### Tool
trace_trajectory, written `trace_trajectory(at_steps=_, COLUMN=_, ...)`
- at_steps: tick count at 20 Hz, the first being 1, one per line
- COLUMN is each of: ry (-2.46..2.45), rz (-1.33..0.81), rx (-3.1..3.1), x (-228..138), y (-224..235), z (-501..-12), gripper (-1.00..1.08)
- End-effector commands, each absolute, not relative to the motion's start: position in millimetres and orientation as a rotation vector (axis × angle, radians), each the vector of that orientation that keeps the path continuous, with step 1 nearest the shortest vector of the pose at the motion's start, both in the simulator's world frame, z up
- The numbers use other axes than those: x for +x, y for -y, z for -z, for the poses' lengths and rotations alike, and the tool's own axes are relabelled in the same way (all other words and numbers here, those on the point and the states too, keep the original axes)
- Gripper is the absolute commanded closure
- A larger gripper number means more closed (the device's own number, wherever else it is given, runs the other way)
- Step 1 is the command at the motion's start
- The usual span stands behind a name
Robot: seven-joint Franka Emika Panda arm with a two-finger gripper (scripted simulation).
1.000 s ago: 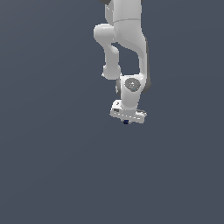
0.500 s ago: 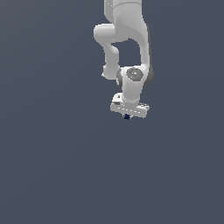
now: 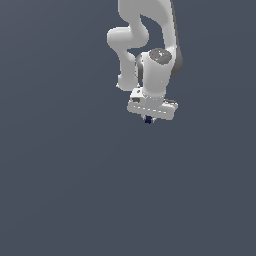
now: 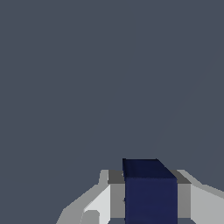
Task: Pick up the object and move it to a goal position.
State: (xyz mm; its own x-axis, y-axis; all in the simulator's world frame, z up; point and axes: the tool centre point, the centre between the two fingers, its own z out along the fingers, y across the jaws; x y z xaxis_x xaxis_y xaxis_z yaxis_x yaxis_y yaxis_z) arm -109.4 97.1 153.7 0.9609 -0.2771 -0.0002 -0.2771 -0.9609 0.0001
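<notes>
One flat, dark grey-blue surface [image 3: 60, 190] fills everything we see, open on every side. Near the exterior view's middle, the white robot hand [image 3: 148, 120] is closed on the small navy-blue cube [image 4: 151, 192], pinched between its grey fingers [image 4: 116, 199].

The arm [image 3: 150, 45] is plain white with soft grey shading along its curves, and a darker grey band shows at the joint at about 3 o'clock of the wrist. A small grey disc sits on the wrist's upper face. The gripper [image 3: 148, 119] body is white too. The block [image 4: 151, 192] is deep navy blue, unpatterned, its upper face darker than its front. The fingers [image 4: 116, 199] flanking it are mid grey against white housing. The tabletop [image 3: 75, 175] is uniform slate grey-blue.
</notes>
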Motion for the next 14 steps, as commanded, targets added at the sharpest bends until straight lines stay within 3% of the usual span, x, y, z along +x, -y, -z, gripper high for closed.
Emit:
trace_trajectory(at_steps=1, ry=0.44, rz=0.0, rx=3.11, x=-113.3, y=-98.8, z=-180.8, gripper=1.08)
trace_trajectory(at_steps=14, ry=0.44, rz=0.0, rx=3.11, x=-127.2, y=-108.1, z=-307.0, gripper=1.08)
